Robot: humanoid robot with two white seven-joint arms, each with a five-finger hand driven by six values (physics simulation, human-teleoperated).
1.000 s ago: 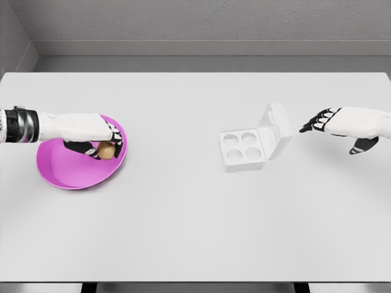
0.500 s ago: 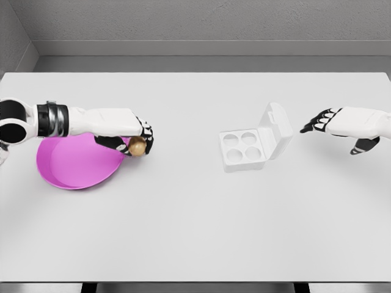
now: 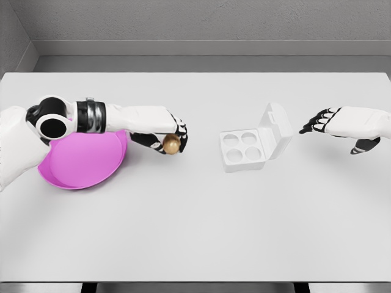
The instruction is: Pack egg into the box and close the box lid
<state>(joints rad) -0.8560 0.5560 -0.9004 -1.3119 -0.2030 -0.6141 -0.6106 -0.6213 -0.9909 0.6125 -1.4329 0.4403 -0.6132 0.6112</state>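
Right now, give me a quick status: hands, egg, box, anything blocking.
Left hand shut on egg, between pink bowl and box. Right hand open, right of the lid. Lid up, four cups empty. Table between egg and box bare.

Your left hand (image 3: 166, 135) grips the brown egg (image 3: 171, 144) above the table (image 3: 195, 232), just at three o'clock of the pink bowl (image 3: 82, 160). The open box (image 3: 252, 145) sits further toward three o'clock, your right hand (image 3: 342, 125) hovering open beyond it.
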